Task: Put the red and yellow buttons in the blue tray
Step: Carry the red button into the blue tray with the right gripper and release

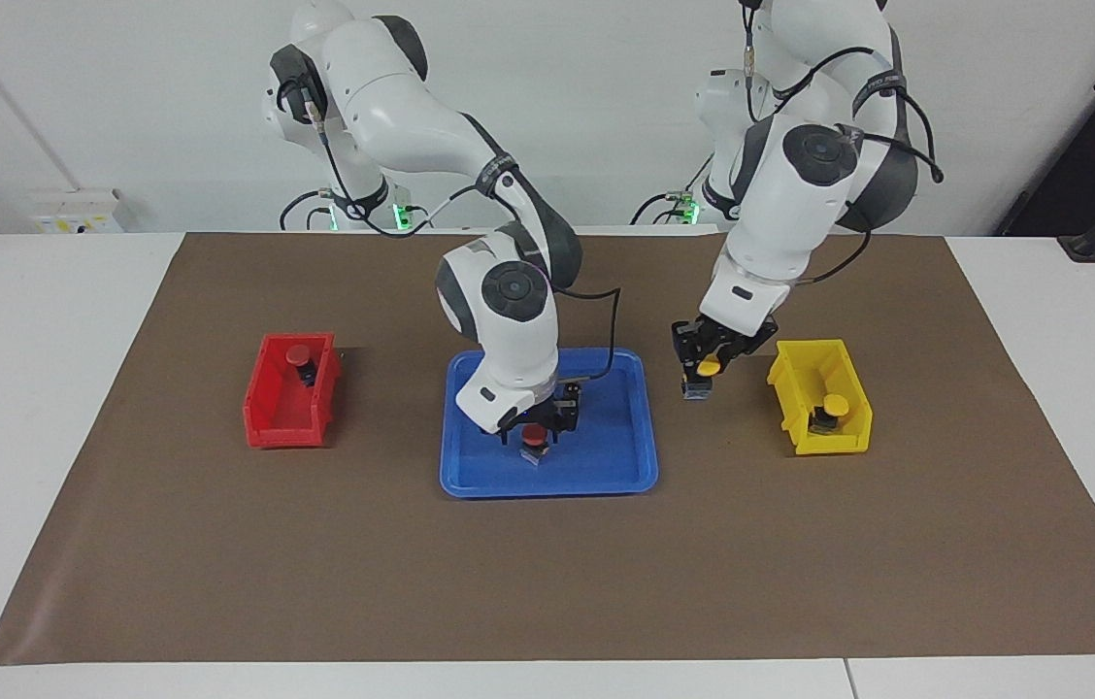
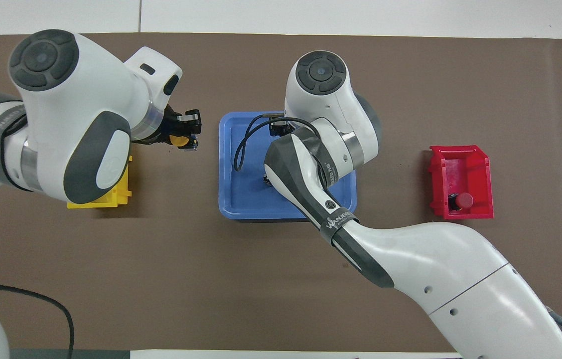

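Observation:
The blue tray (image 1: pixel 606 461) (image 2: pixel 241 199) lies mid-table. My right gripper (image 1: pixel 535 445) is low inside it, around a red button (image 1: pixel 534 436). I cannot tell whether that button is still held or stands on the tray floor, and in the overhead view the arm hides it. My left gripper (image 1: pixel 698 381) (image 2: pixel 191 135) is shut on a yellow button (image 1: pixel 706 367) (image 2: pixel 178 141) in the air, over the mat between the tray and the yellow bin. A second red button (image 1: pixel 296 356) (image 2: pixel 464 200) sits in the red bin. A second yellow button (image 1: pixel 834 403) sits in the yellow bin.
The red bin (image 1: pixel 266 427) (image 2: pixel 480 159) stands toward the right arm's end of the table. At the left arm's end is the yellow bin (image 1: pixel 795 374) (image 2: pixel 111 199). A brown mat (image 1: pixel 547 582) covers the table under both.

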### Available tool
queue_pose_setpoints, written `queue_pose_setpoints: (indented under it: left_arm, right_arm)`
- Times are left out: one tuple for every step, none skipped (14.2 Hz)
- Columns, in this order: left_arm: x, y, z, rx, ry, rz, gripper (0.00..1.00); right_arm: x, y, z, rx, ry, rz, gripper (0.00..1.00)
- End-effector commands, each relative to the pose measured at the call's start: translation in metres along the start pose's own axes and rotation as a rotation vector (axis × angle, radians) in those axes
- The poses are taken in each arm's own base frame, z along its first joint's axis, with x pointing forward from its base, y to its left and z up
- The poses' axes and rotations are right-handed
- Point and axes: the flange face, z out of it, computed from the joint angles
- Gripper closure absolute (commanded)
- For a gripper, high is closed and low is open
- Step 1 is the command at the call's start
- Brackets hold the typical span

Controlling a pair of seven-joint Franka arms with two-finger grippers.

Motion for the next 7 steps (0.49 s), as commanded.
queue_pose_setpoints:
  left_arm:
    - [0.011,0.034,0.012,-0.047,0.001,-0.044,0.98]
    - [0.005,0.051,0.019,-0.065,0.011,-0.04,0.98]
    - [-0.002,0.069,0.036,-0.066,0.009,-0.026,0.98]
    - [-0.004,0.076,0.047,-0.066,0.007,-0.031,0.98]
    - [-0.006,0.086,0.062,-0.065,0.007,-0.032,0.98]
    - [-0.007,0.097,0.075,-0.07,0.014,-0.031,0.98]
    - [-0.004,0.107,0.089,-0.074,0.017,-0.041,0.98]
  right_arm:
    - [0.004,0.035,-0.054,-0.014,-0.002,0.022,0.01]
    - [0.002,0.064,-0.077,-0.025,-0.024,-0.029,0.06]
    - [-0.008,0.102,-0.092,-0.04,-0.056,-0.08,0.12]
    - [-0.017,0.138,-0.101,-0.047,-0.068,-0.076,0.13]
    - [-0.03,0.174,-0.098,-0.054,-0.101,-0.064,0.14]
    - [-0.042,0.198,-0.096,-0.056,-0.116,-0.075,0.17]
    - [-0.054,0.214,-0.09,-0.058,-0.122,-0.082,0.2]
